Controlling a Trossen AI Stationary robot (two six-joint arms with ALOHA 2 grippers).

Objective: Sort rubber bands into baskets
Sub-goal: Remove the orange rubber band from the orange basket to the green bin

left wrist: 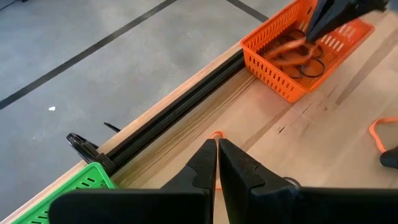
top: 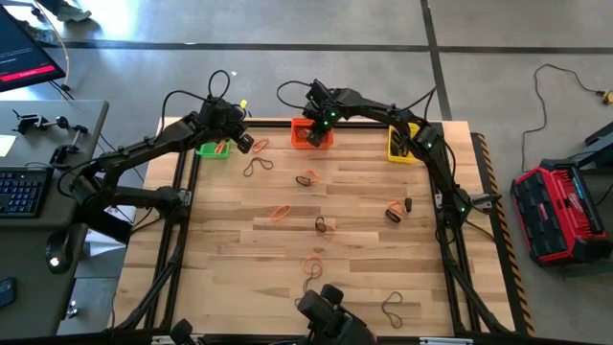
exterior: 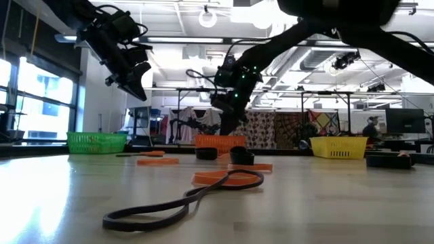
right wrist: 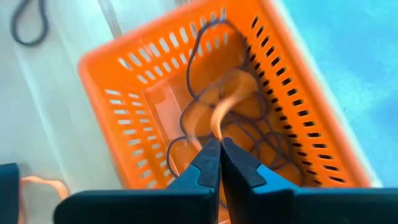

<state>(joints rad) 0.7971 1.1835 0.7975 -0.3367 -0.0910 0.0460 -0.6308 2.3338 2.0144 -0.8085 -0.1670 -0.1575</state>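
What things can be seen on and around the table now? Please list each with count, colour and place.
Baskets: three along the far edge; green basket, orange basket, yellow basket.
Rubber bands: many, orange, brown or black, loose on the wooden table; several more in the orange basket.
Tool case: one, red, on the floor right of the table.
Left gripper: shut, beside the green basket.
Right gripper: shut, over the orange basket.
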